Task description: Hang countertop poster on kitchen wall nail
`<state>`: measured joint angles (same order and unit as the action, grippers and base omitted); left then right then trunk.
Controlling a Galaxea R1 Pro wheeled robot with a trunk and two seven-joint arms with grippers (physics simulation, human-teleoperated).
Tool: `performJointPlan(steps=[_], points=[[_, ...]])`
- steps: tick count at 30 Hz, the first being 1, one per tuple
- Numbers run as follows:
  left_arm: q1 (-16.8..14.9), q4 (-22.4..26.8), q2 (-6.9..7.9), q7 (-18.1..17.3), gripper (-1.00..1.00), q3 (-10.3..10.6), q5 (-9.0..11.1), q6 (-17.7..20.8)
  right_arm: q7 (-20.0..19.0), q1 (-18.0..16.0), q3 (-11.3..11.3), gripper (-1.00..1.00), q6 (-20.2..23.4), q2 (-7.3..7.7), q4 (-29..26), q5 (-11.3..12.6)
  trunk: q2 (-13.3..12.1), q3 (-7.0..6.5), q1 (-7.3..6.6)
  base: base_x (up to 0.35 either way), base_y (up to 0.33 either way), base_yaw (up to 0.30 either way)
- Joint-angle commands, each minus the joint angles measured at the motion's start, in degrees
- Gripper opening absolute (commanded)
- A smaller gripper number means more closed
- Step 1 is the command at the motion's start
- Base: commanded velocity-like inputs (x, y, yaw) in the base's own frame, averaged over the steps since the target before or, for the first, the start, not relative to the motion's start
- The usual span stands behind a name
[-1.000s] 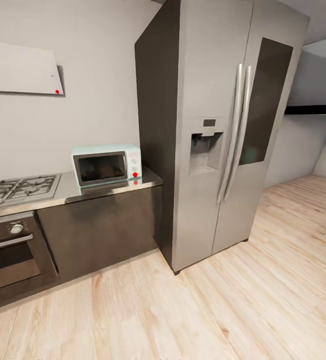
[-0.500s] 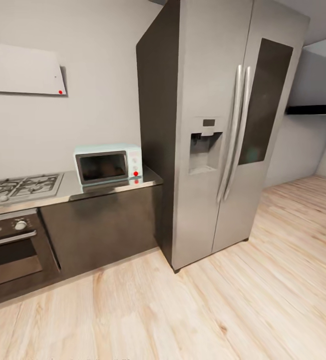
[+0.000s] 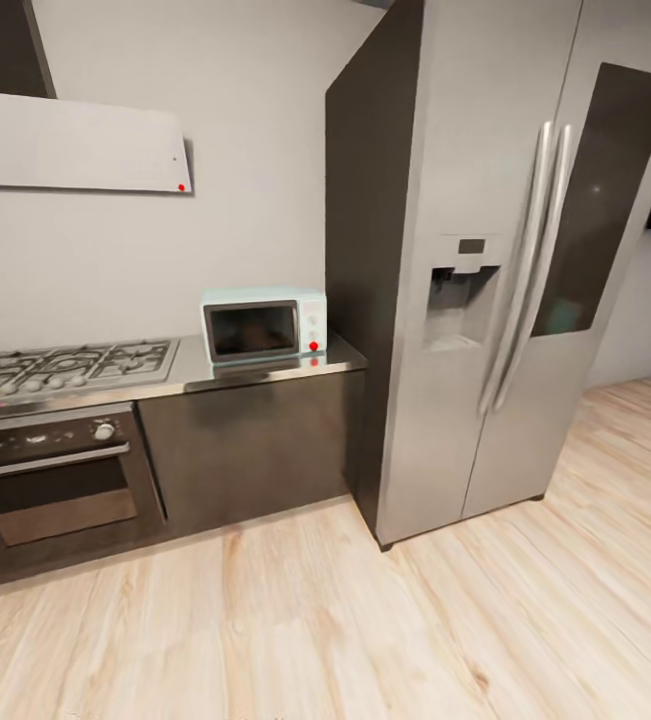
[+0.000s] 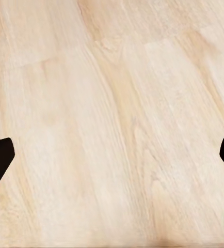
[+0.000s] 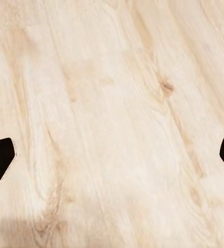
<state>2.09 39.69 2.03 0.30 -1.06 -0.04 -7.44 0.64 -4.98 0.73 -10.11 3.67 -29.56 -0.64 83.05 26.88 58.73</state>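
Note:
The poster is out of view. The kitchen countertop (image 3: pixel 191 368) is a thin grey metal slab over dark cabinet fronts, running from the hob to the fridge in the head view. My left gripper (image 4: pixel 112 157) is open, its two dark fingertips wide apart over bare wooden floor. My right gripper (image 5: pixel 112 157) is open as well, also hanging over floor planks with nothing between its fingers.
A pale blue microwave (image 3: pixel 264 327) stands on the countertop next to a tall steel fridge (image 3: pixel 495 270). A gas hob (image 3: pixel 65 365) sits above a dark oven (image 3: pixel 55 480), under a white hood (image 3: pixel 75 145). Light wooden floor (image 3: pixel 365 630) stretches in front.
The head camera has turned left, so the whole picture has shifted right and more of the hob, oven and hood shows. Nothing in the kitchen has moved.

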Motion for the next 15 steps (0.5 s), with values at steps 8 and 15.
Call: performJointPlan(steps=[8,15], points=[[0.02,-0.45,-0.01,0.05,1.0,-0.07,0.02,-0.12,0.07,-0.03,0.07,1.0,-0.17,0.02,0.03,-0.07,0.03,0.05,0.0,0.0,0.0,0.288],[0.02,-0.48,-0.01,0.06,1.0,-0.08,0.04,-0.12,0.13,-0.03,0.06,1.0,-0.17,0.02,0.03,-0.07,0.03,0.05,0.0,0.0,0.0,0.288]])
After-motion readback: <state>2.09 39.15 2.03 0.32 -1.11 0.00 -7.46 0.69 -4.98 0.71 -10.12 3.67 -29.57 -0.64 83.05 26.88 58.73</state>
